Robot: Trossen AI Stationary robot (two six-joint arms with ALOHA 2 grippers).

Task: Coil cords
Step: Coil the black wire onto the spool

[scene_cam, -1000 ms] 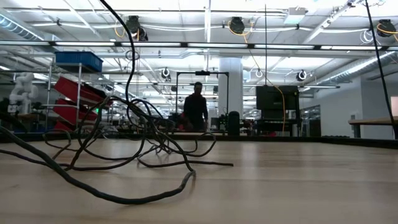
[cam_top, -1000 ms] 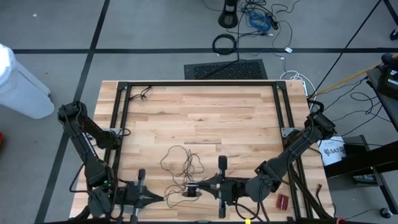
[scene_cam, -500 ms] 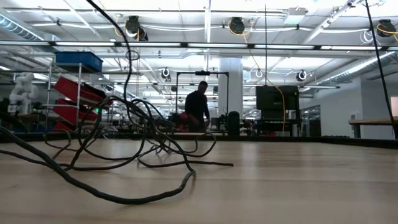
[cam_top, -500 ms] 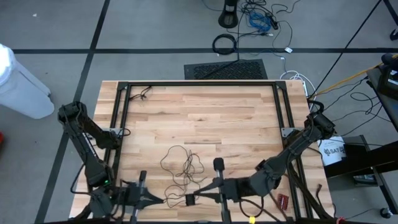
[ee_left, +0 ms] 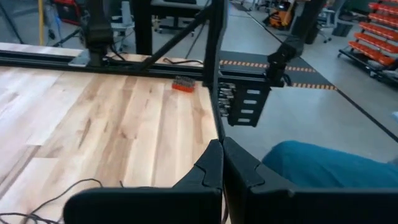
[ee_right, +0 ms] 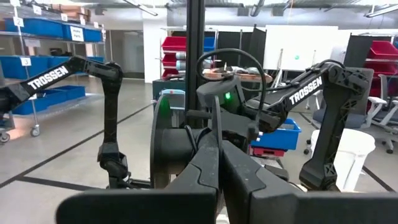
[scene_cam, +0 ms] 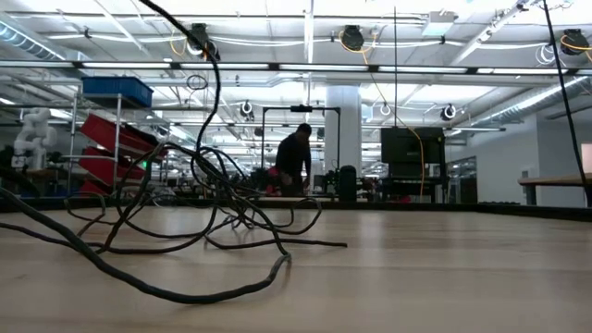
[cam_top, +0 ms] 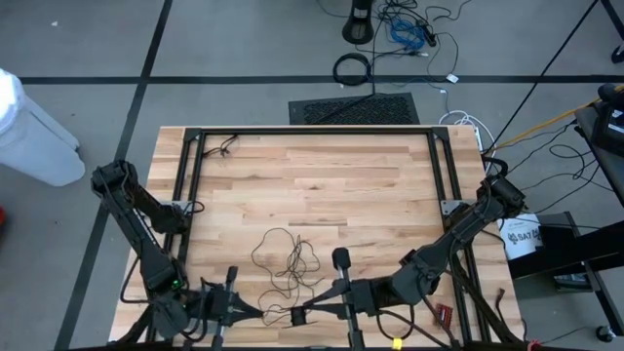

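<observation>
Clearly the thin dark wire (cam_top: 285, 255) sprawls limp and light on the surface (cam_top: 322, 185); both pincers, left (cam_top: 255, 311) and right (cam_top: 308, 314), are pressed together beside its small black disc (cam_top: 296, 316). I'd pinch near that disc.

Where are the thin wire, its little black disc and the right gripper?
thin wire (cam_top: 278, 255), high view, tangled loops.
black disc (cam_top: 297, 315), high view, its middle.
right gripper (cam_top: 310, 313), high view, between its fingertips.

This is a big robotics lab or workshop: red and blue plastic storage bins (scene_cam: 116, 139) at the left, grey concrete floor (cam_top: 244, 49) at the top, other black robot arms marked TROSSEN (ee_right: 323, 93).
</observation>
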